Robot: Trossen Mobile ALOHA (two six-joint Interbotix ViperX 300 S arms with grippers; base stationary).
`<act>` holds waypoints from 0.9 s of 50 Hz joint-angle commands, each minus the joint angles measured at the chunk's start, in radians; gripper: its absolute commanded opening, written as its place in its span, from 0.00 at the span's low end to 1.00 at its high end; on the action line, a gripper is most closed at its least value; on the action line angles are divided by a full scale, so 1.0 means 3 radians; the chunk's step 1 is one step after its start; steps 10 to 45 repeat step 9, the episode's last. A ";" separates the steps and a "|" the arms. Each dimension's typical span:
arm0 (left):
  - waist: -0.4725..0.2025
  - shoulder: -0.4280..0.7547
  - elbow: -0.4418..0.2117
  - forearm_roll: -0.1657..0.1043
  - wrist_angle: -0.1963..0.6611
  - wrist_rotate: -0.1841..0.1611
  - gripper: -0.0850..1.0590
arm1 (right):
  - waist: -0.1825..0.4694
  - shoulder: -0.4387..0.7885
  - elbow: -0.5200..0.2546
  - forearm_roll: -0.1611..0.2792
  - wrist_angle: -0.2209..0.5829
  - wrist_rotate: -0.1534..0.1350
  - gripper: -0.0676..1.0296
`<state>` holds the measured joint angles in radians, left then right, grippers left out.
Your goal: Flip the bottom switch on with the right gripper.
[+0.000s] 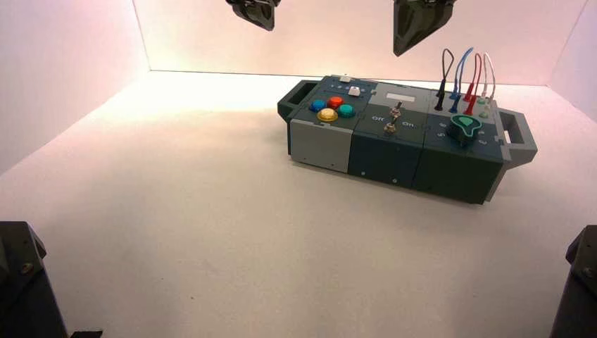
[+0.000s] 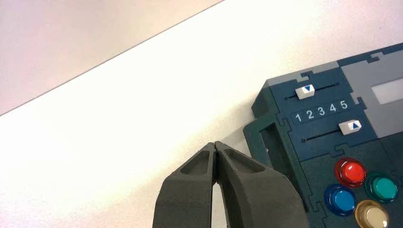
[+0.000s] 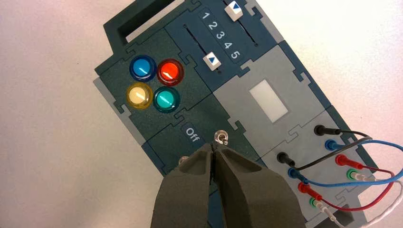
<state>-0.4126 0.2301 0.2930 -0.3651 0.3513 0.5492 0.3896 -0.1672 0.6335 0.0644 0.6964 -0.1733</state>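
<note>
The box [image 1: 384, 158] stands right of centre on the white table. Its middle panel carries two metal toggle switches; the bottom switch [image 1: 389, 127] is the nearer one, between the labels "Off" and "On". In the right wrist view the bottom switch [image 3: 183, 160] peeks out beside a finger, and the top switch [image 3: 221, 138] sits just past the tips. My right gripper [image 3: 212, 146] is shut and empty. It hangs in the air above the switches. My left gripper [image 1: 267, 27] is raised at the back, left of the box, shut and empty [image 2: 216, 145].
Four round buttons [image 1: 331, 109] and two sliders [image 2: 328, 107] fill the box's left part. A teal knob [image 1: 464, 128] and looped wires [image 1: 464, 74] occupy its right part. Handles stick out at both ends. White walls enclose the table.
</note>
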 commanded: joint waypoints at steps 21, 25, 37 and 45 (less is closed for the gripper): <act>-0.0005 -0.0148 -0.0041 0.0005 -0.0036 -0.0005 0.05 | -0.0015 -0.0082 -0.0041 0.0020 -0.0026 0.0005 0.04; -0.0005 -0.0148 -0.0041 0.0005 -0.0036 -0.0005 0.05 | -0.0015 -0.0082 -0.0041 0.0020 -0.0026 0.0005 0.04; -0.0005 -0.0148 -0.0041 0.0005 -0.0036 -0.0005 0.05 | -0.0015 -0.0082 -0.0041 0.0020 -0.0026 0.0005 0.04; -0.0005 -0.0148 -0.0041 0.0005 -0.0036 -0.0005 0.05 | -0.0015 -0.0082 -0.0041 0.0020 -0.0026 0.0005 0.04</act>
